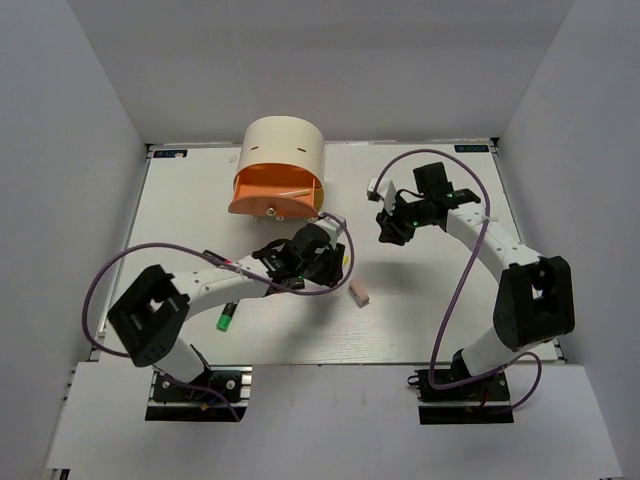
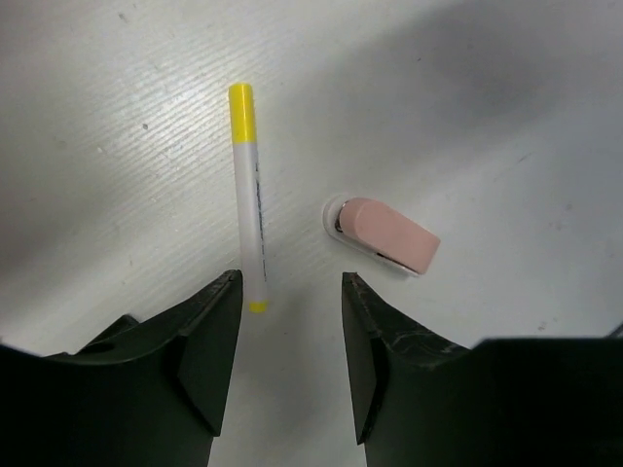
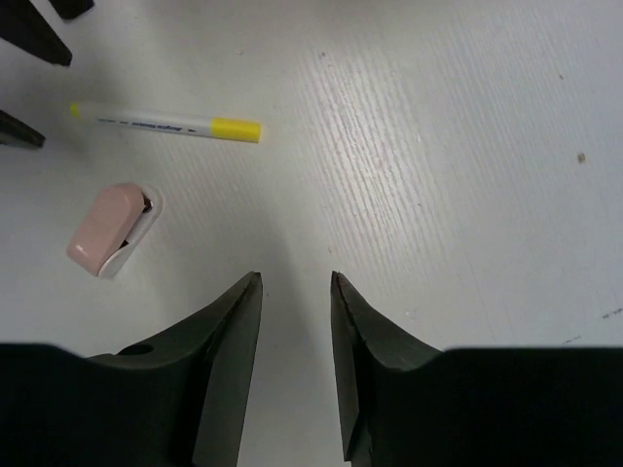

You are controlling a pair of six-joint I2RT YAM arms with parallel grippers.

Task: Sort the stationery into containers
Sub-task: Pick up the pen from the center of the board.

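Observation:
A thin white stick with yellow tips (image 2: pixel 248 195) lies flat on the table, its near end just beside the left finger of my left gripper (image 2: pixel 292 282). That gripper is open, with the stick's near end showing between its fingers. A pink stapler rests just right of the stick, apart from it. My right gripper (image 3: pixel 295 280) is open and empty, hovering some way from the stick (image 3: pixel 165 123) and the stapler (image 3: pixel 107 229). From above, the left gripper (image 1: pixel 332 262) sits beside the stapler (image 1: pixel 359 293), and a green highlighter (image 1: pixel 226 318) lies by the left arm. The orange drawer (image 1: pixel 275 195) stands pulled out.
The cream cylindrical cabinet (image 1: pixel 283 150) stands at the back of the white table (image 1: pixel 430 320), with the orange drawer facing the arms. The right gripper (image 1: pixel 387 232) hangs right of the drawer. Grey walls enclose the table on three sides.

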